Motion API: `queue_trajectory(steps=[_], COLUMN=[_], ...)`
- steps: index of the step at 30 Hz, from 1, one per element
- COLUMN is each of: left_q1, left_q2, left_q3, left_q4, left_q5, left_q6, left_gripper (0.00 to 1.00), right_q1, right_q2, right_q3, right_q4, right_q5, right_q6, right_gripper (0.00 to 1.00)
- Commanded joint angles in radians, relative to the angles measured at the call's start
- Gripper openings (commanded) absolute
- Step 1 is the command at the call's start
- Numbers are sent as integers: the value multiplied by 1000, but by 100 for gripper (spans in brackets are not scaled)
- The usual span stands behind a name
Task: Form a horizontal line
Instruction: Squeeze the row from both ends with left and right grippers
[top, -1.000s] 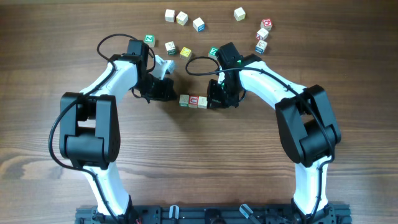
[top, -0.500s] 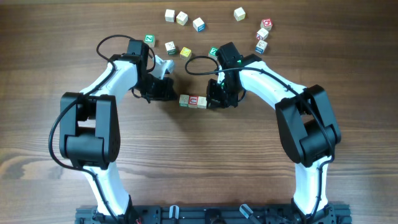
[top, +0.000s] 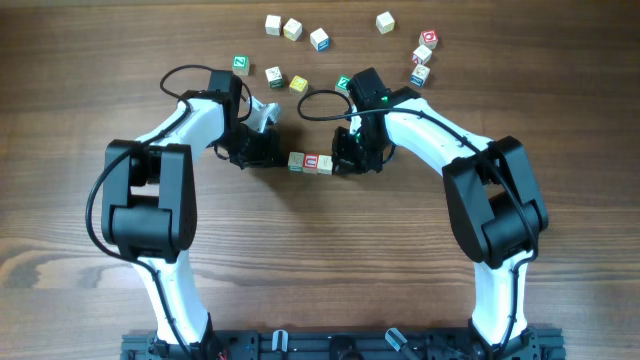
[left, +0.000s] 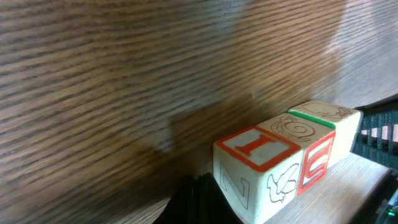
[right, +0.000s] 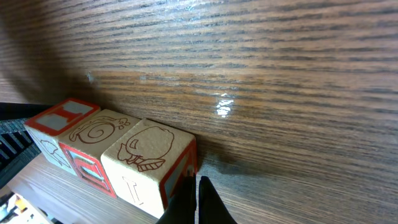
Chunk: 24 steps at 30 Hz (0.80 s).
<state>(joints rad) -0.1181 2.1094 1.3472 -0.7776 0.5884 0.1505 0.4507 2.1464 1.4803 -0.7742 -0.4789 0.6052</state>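
The horizontal line (top: 311, 162) is a short row of three touching wooden cubes at the table's middle. My left gripper (top: 281, 157) is shut, with its tip against the row's left end. My right gripper (top: 341, 163) is shut too, with its tip against the right end. In the left wrist view the nearest cube (left: 255, 152) has a red-framed top, and my shut left gripper (left: 205, 198) touches its end face. In the right wrist view the nearest cube (right: 149, 155) has a pale pictured top and a red-edged side, which my shut right gripper (right: 196, 200) meets.
Several loose cubes lie behind the arms: a pale one (top: 273, 22), a blue-marked one (top: 319, 39), a red-marked one (top: 428, 40), a green one (top: 240, 64) and a yellow one (top: 299, 83). Black cables loop off both wrists.
My left arm has swung a little to the right, bringing its gripper closer against the row's left end. The right arm and the three cubes stay where they were.
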Motion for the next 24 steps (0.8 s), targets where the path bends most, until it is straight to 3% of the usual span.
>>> queue_trajectory(steps=[1, 11, 24], left_q1=[-5, -55, -61], left_q2=[14, 14, 14], left_q3=[-8, -8, -8], left_q4=[1, 4, -8], left_q5=[6, 57, 47], left_q6=[-10, -8, -9], left_gripper=[4, 4, 4], right_q1=[4, 4, 4], right_q2=[-9, -9, -9], right_q3=[-9, -9, -9], right_q4=[7, 8, 43], right_q5=[-20, -20, -16], right_q6=[-3, -7, -136], right_gripper=[4, 4, 5])
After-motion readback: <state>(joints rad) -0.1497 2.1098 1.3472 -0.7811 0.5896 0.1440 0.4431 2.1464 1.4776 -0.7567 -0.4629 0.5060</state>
